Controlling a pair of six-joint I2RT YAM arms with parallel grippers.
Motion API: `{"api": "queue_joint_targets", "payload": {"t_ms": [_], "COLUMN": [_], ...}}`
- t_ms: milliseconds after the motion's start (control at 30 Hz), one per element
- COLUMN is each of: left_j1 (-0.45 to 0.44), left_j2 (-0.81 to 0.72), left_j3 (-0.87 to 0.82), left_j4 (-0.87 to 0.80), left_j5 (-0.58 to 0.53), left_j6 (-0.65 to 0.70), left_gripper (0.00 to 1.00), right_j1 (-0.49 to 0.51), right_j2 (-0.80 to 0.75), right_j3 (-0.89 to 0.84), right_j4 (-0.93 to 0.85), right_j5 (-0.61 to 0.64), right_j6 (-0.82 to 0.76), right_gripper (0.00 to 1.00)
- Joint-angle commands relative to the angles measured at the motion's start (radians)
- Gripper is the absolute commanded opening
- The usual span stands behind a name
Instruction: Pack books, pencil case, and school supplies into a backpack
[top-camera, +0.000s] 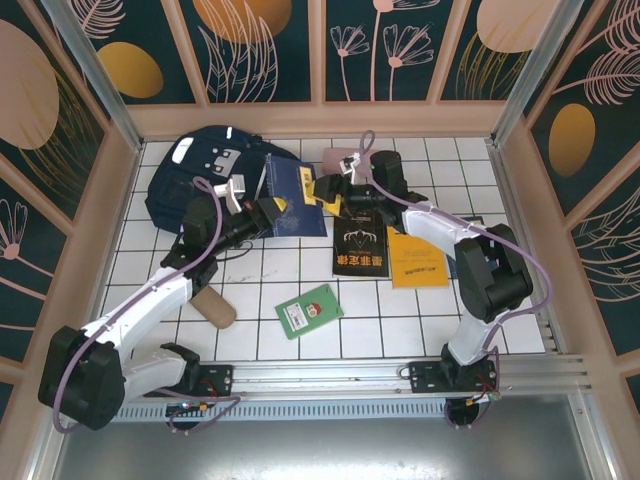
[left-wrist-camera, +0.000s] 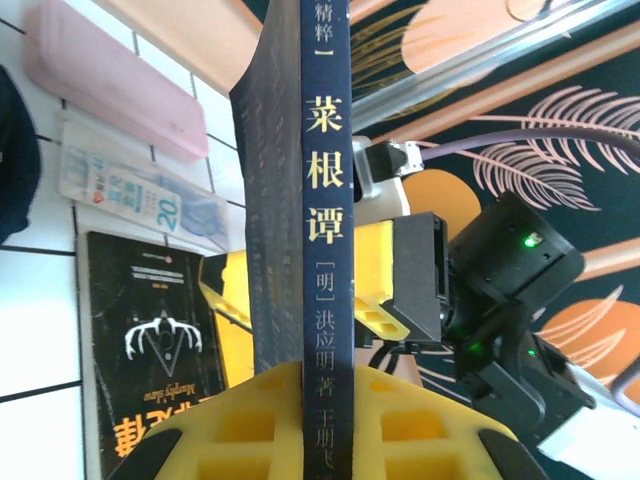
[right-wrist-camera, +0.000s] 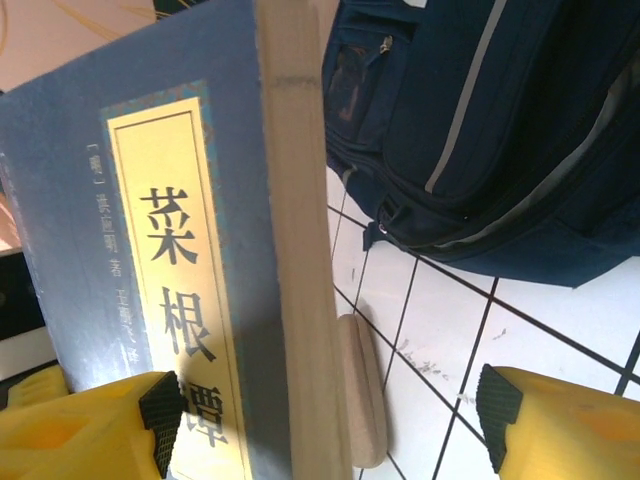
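The table (top-camera: 385, 322) has the backpack (top-camera: 178, 192) lying in its far left corner. Right beside it the navy book (top-camera: 293, 195) is held up on edge, left tool (left-wrist-camera: 305, 400) clamped on the spine, right tool (right-wrist-camera: 330, 405) spread wide open around the page edge.

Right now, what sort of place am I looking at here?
Probably a robot training cell, not a real classroom: a white tiled tabletop boxed in by leaf-patterned wall panels, two robot arms bolted to a metal rail, and a backpack with books laid out.
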Motion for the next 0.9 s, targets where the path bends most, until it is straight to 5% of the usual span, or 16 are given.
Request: {"api": "queue_joint_targets", "payload": {"t_ms": [0,200,433,533,667,867], "left_j1": [-0.004,-0.004,0.015,0.027,0.032,0.037], "left_j2": [0.005,0.051,0.098,0.115,0.140,0.185], "left_j3": [0.048,0.057,0.085,0.092,0.110,0.145], "left_j4": [0.138,0.184,0.139,0.137,0.125,0.097], "left_j5": [0.071,0.087,0.092,0.115,0.133,0.159], "left_j6": [0.006,-0.011,0.032,0.039,0.054,0.080], "left_gripper": [0.00,0.00,0.00,0.00,0.00,0.00], "right_j1": [-0.012,-0.020,-0.060,-0.086,-0.099,-0.102], "right_j2": [-0.035,-0.030,-0.070,-0.092,-0.112,-0.124], "right_j3": [-0.056,-0.087,-0.087,-0.101,-0.105,-0.084], "right_j4": [0.222,0.452,0.374,0.339,0.319,0.263], "right_j5": [-0.099,-0.194,-0.202,-0.202,-0.205,-0.198], "right_j6": [0.131,0.273,0.230,0.205,0.193,0.154], "right_gripper": [0.83,0.81,0.48,0.42,0.02,0.00]}}
